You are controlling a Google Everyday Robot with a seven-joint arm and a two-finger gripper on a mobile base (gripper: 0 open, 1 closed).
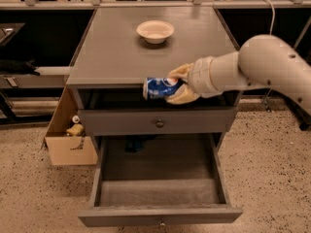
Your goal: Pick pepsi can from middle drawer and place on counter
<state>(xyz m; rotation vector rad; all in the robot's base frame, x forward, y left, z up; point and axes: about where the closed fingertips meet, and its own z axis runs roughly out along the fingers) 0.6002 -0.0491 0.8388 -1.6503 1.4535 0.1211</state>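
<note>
My gripper (171, 87) is shut on the pepsi can (158, 88), a blue can held on its side with its end pointing left. It hangs in the air at the level of the counter's front edge, just in front of it. The counter (116, 47) is a broad grey slab on top of the cabinet. The middle drawer (160, 191) stands pulled out below, its grey floor bare. My pale arm reaches in from the right.
A cream bowl (155, 31) sits on the counter near its back middle. A grey drawer panel with a round dark knob (159, 123) is shut above the open drawer. An open cardboard box (68, 130) with small items stands on the floor at the left.
</note>
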